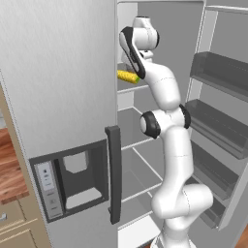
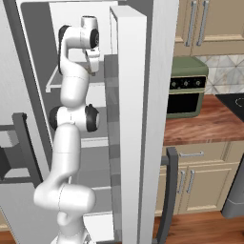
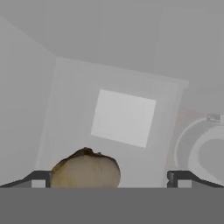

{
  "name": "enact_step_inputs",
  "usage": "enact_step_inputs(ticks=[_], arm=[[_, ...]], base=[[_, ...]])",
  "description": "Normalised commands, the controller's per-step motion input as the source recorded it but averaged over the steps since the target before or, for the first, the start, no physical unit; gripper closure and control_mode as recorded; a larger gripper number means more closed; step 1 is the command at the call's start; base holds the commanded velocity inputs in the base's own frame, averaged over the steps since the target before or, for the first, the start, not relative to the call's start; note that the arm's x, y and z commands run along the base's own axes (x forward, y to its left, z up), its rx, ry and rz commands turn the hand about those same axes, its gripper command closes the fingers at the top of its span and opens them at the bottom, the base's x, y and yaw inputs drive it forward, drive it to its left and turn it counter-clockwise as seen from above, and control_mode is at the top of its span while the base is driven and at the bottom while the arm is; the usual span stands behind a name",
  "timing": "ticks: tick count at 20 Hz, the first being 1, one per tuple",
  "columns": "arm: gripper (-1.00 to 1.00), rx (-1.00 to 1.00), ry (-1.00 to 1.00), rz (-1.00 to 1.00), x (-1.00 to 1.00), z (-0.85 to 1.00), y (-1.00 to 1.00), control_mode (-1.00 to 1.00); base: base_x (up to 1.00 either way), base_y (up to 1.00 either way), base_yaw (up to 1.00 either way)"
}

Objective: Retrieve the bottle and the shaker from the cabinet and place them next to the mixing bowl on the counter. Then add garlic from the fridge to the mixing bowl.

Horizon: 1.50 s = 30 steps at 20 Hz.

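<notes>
The tall grey-silver fridge (image 1: 58,97), with its water dispenser panel and black vertical handle, stands with one door swung wide, baring white inner shelves and grey door racks. The white Franka arm (image 1: 172,145) rises in front of the opening and reaches up to an upper shelf, its wrist bent over so the hand points down into the compartment. In the right base view the reddish-brown wood-grain counter (image 2: 195,124) lies off to the side, carrying a dark green toaster oven (image 2: 187,86). A yellow corn cob (image 1: 127,76) rests on the same upper shelf, just behind the arm.

In the hand view the two-finger gripper (image 3: 109,178) hangs with its jaws spread as wide as they go, holding nothing. Between the dark tips, closer to one of them, sits the pale tan, papery garlic bulb (image 3: 85,169) on the white shelf floor.

The step in hand appears to be the grasp of the garlic. To do it well, the hand probably should shift sideways until the bulb is centred between the fingers, then descend straight so the pads meet its widest part, closing gently because the round bulb could roll away from an uneven pinch.
</notes>
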Motion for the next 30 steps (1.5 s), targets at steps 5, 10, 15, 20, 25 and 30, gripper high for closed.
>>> enact_step_inputs(ticks=[5, 10, 15, 20, 25, 30], arm=[[-1.0, -0.02, 0.08, 0.0, 0.25, 0.14, 0.0, -1.0], [-1.0, 0.0, 0.01, 0.0, 0.25, 0.28, 0.0, -1.0], [-1.0, -0.01, 0.09, 0.0, 0.04, 0.13, 0.04, -1.0], [-1.0, -0.03, 0.22, 0.0, -0.13, 0.02, 0.06, -1.0], [-1.0, -0.02, 0.03, 0.0, -0.01, 0.0, 0.02, -1.0], [1.0, 0.0, 0.0, 0.0, 0.0, 0.0, 0.0, -1.0]], base=[[0.0, 0.0, 0.0], [0.0, 0.0, 0.0], [0.0, 0.0, 0.0], [0.0, 0.0, 0.0], [0.0, 0.0, 0.0], [0.0, 0.0, 0.0]])
